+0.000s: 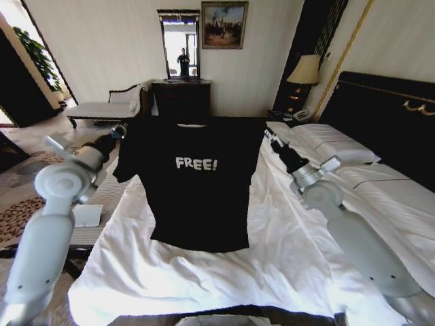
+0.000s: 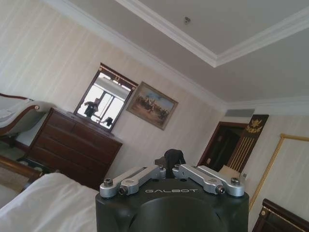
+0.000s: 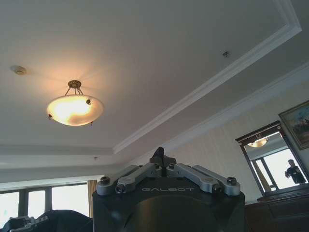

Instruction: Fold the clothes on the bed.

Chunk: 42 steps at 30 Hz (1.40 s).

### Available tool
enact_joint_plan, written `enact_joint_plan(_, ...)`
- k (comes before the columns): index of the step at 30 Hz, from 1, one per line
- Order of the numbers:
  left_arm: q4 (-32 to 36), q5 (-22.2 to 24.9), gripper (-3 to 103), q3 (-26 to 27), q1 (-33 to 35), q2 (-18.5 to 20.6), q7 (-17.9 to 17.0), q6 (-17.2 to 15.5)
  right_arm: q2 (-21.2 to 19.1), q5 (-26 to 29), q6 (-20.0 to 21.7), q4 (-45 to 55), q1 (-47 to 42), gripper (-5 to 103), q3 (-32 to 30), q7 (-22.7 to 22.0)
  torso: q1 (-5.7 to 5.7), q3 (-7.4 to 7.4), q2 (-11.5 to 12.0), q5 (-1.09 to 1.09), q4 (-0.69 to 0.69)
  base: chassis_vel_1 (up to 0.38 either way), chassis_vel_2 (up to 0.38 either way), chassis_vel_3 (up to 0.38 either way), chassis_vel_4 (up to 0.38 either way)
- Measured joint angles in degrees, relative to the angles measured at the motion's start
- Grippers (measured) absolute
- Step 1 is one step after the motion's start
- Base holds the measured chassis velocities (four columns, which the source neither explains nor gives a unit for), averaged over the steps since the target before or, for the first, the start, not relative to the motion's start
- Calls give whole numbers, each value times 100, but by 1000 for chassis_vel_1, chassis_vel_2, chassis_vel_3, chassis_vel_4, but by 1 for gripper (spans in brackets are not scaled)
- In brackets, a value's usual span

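The clothes are one black T-shirt [image 1: 197,190] with white "FREE!" lettering, hanging spread out in the air above the white bed [image 1: 285,251], with its hem just over the sheet. My left gripper [image 1: 121,130] is shut on one shoulder of the shirt. My right gripper [image 1: 269,135] is shut on the other shoulder. In the left wrist view the left gripper [image 2: 169,166] pinches a tuft of black cloth [image 2: 174,155]. The right wrist view shows the right gripper [image 3: 162,164] closed the same way, with more black cloth [image 3: 63,220] low in that picture.
A dark headboard [image 1: 387,122] and white pillows [image 1: 333,142] lie to the right. A dark dresser [image 1: 182,100] with a mirror stands behind the shirt, with a pale chaise [image 1: 102,109] to its left. A lamp [image 1: 304,71] stands by the bed. A white box [image 1: 87,215] lies on the bench to the left.
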<state>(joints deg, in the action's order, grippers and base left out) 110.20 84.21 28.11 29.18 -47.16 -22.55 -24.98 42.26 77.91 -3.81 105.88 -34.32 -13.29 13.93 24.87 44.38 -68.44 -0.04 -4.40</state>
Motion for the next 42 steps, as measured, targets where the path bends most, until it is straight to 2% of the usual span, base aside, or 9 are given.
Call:
enact_joint_plan(6,-317,209,0,-403,-1047,107,-10,78,-55,177,15,-162,789,0,276,-238,1,1,1,3,0,0,0,0,0)
enact_joint_plan(11,-275,435,0,-422,-1322,262,-9,192,-234,287,28,-123,1153,0,251,-246,0,0,0,0,1,0,0,0,0)
enact_joint_plan(14,-113,531,0,-329,-1246,361,11,243,-361,332,38,18,1110,0,142,-245,0,-1,0,0,0,0,0,0,0)
enact_joint_plan(19,696,612,0,149,-262,636,30,328,-661,334,141,730,230,0,-443,-273,0,-1,0,2,1,0,0,0,0)
enact_joint_plan(27,2435,719,0,1783,2064,759,150,329,-952,269,355,2265,-1990,0,-1880,-314,-4,-3,-1,1,0,0,0,0,0)
enact_joint_plan(31,3235,1451,0,3311,3353,788,230,337,-926,257,369,3109,-3140,0,-3146,-345,-3,-3,-2,0,1,0,0,0,0)
enact_joint_plan(37,3378,2246,0,4706,4245,744,254,348,-729,384,507,3774,-4046,0,-4208,-534,-3,-3,-2,-1,-2,0,0,0,0)
enact_joint_plan(40,3373,2946,0,5474,4573,787,236,343,-773,960,768,3814,-4071,0,-4732,-1211,-4,-3,-3,0,2,0,0,0,0)
enact_joint_plan(42,3370,3103,0,5597,4599,815,202,302,-835,1108,868,3814,-4029,0,-4836,-1428,-3,-2,-3,-1,3,0,0,0,0)
